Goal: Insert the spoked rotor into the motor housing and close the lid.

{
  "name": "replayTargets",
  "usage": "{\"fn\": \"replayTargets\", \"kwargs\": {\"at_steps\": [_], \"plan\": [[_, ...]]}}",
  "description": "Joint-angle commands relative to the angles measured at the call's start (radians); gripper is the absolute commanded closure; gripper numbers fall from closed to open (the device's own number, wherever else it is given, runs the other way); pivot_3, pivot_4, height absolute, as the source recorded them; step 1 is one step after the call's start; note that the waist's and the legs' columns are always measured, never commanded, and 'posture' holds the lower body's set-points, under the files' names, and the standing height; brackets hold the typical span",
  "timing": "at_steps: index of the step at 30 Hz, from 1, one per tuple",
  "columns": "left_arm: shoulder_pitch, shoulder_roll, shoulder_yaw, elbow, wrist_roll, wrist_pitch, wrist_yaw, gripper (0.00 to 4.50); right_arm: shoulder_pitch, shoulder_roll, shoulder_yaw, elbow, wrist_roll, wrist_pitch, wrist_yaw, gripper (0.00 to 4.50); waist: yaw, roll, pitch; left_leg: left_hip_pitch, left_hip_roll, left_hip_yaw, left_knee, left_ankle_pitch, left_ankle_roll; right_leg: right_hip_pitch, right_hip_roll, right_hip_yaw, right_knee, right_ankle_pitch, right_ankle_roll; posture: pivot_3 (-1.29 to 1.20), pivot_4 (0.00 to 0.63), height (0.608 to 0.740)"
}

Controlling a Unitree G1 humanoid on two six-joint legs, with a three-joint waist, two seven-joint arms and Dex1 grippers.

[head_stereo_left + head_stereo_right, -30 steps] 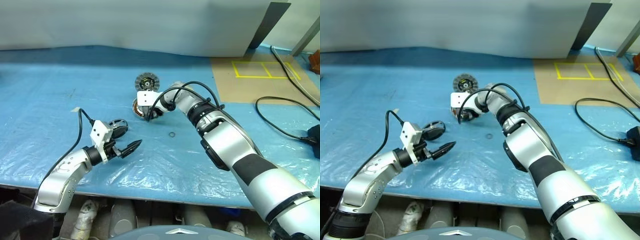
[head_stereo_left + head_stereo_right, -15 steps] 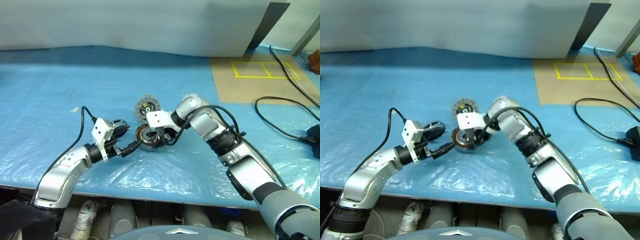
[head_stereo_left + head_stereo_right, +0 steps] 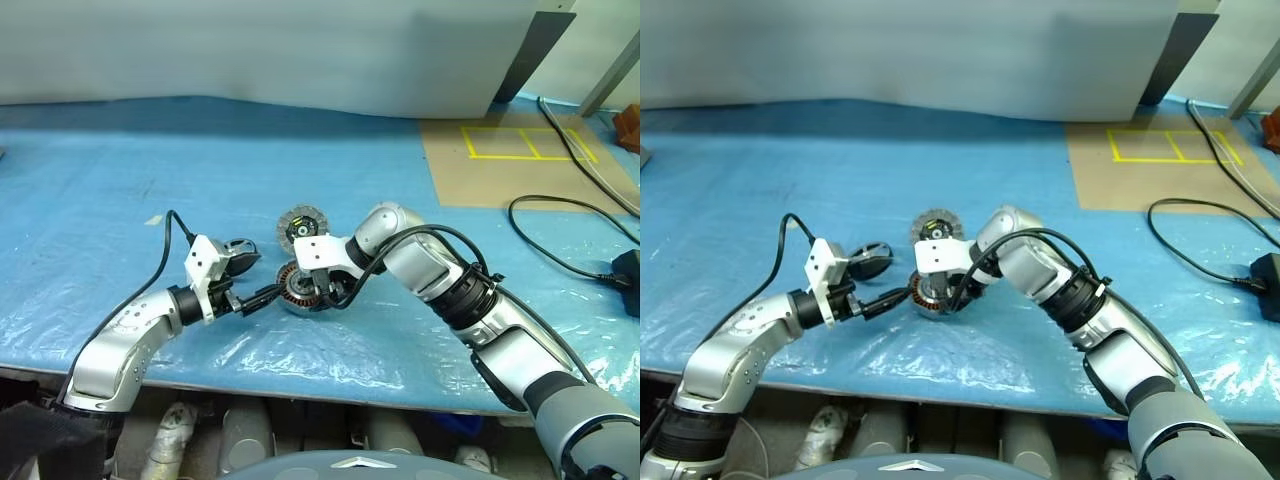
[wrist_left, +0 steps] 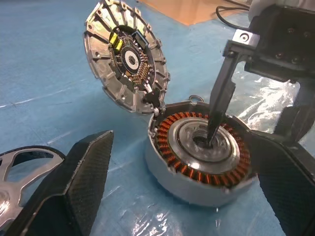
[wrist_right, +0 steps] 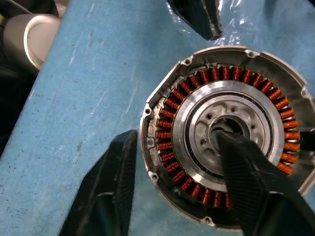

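The motor housing (image 3: 298, 292) lies on the blue sheet, its copper windings (image 5: 170, 132) facing up. Its lid (image 3: 298, 224) stands tilted open behind it, ribbed face (image 4: 129, 58) showing. My right gripper (image 5: 175, 137) points down over the housing, open. One of its fingers (image 5: 246, 172) reaches into the dark centre and the other stands just outside the rim. My left gripper (image 4: 179, 142) is open at the housing's left side, with its fingers pointing toward it. The spoked rotor (image 3: 238, 256) lies flat behind my left gripper (image 3: 255, 282).
A brown board (image 3: 505, 150) marked with yellow tape lies at the back right. A black cable (image 3: 560, 215) runs to a plug (image 3: 627, 270) at the right edge. The table's front edge (image 3: 330, 378) is close to both arms.
My right arm has pulled the housing and its lid toward the front edge, up to my left gripper. My left arm stayed in place.
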Motion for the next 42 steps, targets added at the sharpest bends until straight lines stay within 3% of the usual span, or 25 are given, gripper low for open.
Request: {"fn": "replayTargets", "kwargs": {"at_steps": [1,11,15,21,25,29,37,42], "plan": [[-0.017,0.009,-0.005,-0.014,-0.016,0.001,-0.021,0.00,-0.049,0.002,-0.035,-0.045,0.071,0.098,0.013,1.45,0.000,0.000,0.000,0.000,0.000,0.000,0.000,0.000,0.000,0.000,0.000,0.000,0.000,0.000,0.000,0.00,0.150,0.740],[-0.009,0.036,-0.020,-0.024,-0.030,0.017,-0.078,0.00,-0.043,-0.125,-0.293,-0.236,0.394,0.308,0.014,1.45,0.006,0.000,0.000,-0.002,-0.001,0.000,-0.002,0.000,-0.001,-0.001,0.000,0.000,-0.004,0.000,0.000,0.00,0.150,0.740],[-0.007,0.050,-0.019,-0.036,-0.029,-0.002,-0.104,0.00,0.125,-0.230,-0.397,-0.295,0.406,0.140,-0.082,1.45,0.020,0.000,0.000,-0.002,-0.001,0.000,-0.003,0.000,-0.001,0.000,0.000,0.000,-0.006,0.000,0.000,0.00,0.150,0.740],[0.005,0.085,-0.009,-0.030,-0.015,-0.054,-0.144,0.00,0.401,-0.197,-0.567,-0.356,0.372,-0.056,-0.396,1.45,0.024,0.000,0.000,-0.001,-0.001,0.002,-0.006,0.000,-0.001,-0.001,0.000,0.000,-0.007,0.000,0.001,0.00,0.150,0.740],[-0.019,0.094,-0.015,-0.014,-0.016,-0.073,-0.172,0.00,0.555,-0.156,-0.591,-0.373,0.402,-0.055,-0.511,1.45,0.024,0.000,0.000,0.001,-0.002,0.003,-0.009,0.000,-0.001,0.000,0.000,0.001,-0.010,-0.001,0.001,0.00,0.150,0.740],[-0.034,0.118,-0.030,0.011,0.005,-0.115,-0.226,0.00,0.611,-0.117,-0.539,-0.378,0.414,-0.064,-0.561,1.45,0.020,0.000,0.000,0.001,-0.004,0.003,-0.013,0.000,-0.001,0.000,0.000,0.002,-0.016,0.000,0.002,0.00,0.150,0.740],[-0.045,0.188,-0.053,0.086,0.075,-0.248,-0.354,0.00,0.539,-0.084,-0.440,-0.190,0.348,-0.184,-0.628,1.45,0.021,0.000,0.000,0.001,-0.006,0.003,-0.016,0.001,-0.001,0.000,-0.001,0.002,-0.018,0.000,0.002,0.00,0.150,0.740],[-0.020,0.187,-0.062,0.057,0.089,-0.256,-0.342,0.00,0.521,-0.092,-0.436,-0.100,0.332,-0.236,-0.648,1.45,0.022,0.000,0.000,0.001,-0.006,0.003,-0.016,0.001,-0.001,0.001,-0.001,0.002,-0.018,0.000,0.002,0.00,0.150,0.740]]}}
